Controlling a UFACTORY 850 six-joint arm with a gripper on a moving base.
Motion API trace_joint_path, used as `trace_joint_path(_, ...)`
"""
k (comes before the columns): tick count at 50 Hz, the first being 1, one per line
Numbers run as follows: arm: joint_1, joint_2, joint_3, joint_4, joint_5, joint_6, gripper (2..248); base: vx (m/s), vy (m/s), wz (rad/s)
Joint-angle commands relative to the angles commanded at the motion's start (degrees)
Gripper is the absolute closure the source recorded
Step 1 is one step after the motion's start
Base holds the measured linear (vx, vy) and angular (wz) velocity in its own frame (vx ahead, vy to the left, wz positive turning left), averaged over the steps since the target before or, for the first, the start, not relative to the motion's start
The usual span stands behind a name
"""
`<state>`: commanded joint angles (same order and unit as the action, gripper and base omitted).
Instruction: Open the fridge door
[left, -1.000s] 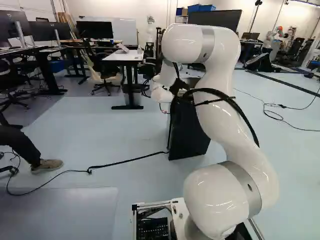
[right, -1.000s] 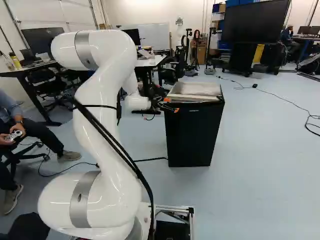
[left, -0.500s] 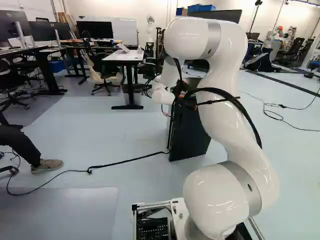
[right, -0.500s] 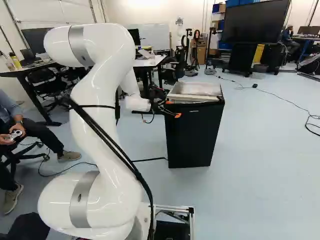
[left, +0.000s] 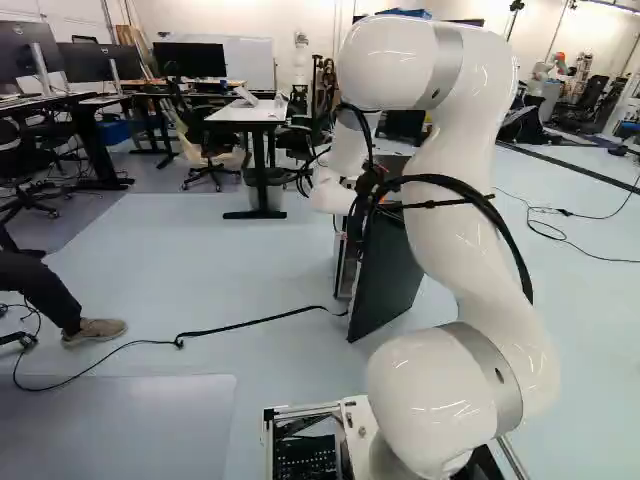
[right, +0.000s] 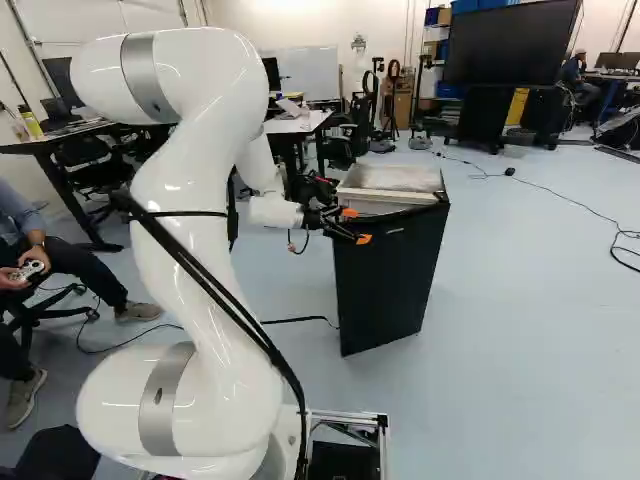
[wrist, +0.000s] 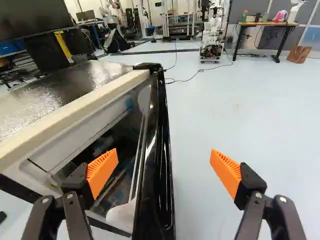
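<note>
The door (right: 388, 285) is standing ajar from the fridge (wrist: 60, 85), probably needing more swing, the open hand (wrist: 164, 153) straddling it.

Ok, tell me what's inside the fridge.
Past the ajar door, the wrist view shows a pale panel and thin pale rails; darkness hides any contents. The door and fridge top cover the rest.
</note>
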<state>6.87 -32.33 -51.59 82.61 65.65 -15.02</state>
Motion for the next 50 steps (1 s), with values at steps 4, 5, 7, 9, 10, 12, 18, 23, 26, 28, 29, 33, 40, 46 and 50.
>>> trace_joint_path(4,-0.28,0.61,0.99,0.29,0.03,0.0,3,0.0,0.0,0.0)
trace_joint_path(5,-0.35,0.76,1.23,0.42,0.03,0.0,3,0.0,0.0,0.0)
trace_joint_path(7,-0.5,1.06,1.71,0.7,0.04,0.0,3,0.0,0.0,0.0)
trace_joint_path(9,-0.66,1.35,2.18,1.03,0.04,0.0,3,0.0,0.0,0.0)
trace_joint_path(10,-0.74,1.5,2.42,1.21,0.05,0.0,3,0.0,0.0,0.0)
trace_joint_path(12,-0.9,1.79,2.88,1.58,0.05,0.0,3,0.0,0.0,0.0)
trace_joint_path(18,-1.42,2.64,4.26,2.76,0.05,0.0,3,0.0,0.0,0.0)
trace_joint_path(23,-1.93,3.32,5.37,3.78,0.05,0.0,3,0.0,0.0,0.0)
trace_joint_path(26,-2.28,3.73,6.04,4.43,0.07,0.0,3,0.0,0.0,0.0)
trace_joint_path(28,-2.49,3.98,6.44,4.84,0.13,0.0,3,0.0,0.0,0.0)
trace_joint_path(29,-2.61,4.11,6.65,5.05,0.17,0.0,3,0.0,0.0,0.0)
trace_joint_path(33,-3.08,4.61,7.47,6.02,0.44,0.0,3,0.0,0.0,0.0)
trace_joint_path(40,-3.97,5.45,8.85,7.86,1.21,0.0,3,0.0,0.0,0.0)
trace_joint_path(46,-4.79,6.12,9.97,9.4,1.92,0.0,3,0.0,0.0,0.0)
trace_joint_path(50,-5.38,6.54,10.68,10.13,2.14,0.0,3,0.0,0.0,0.0)
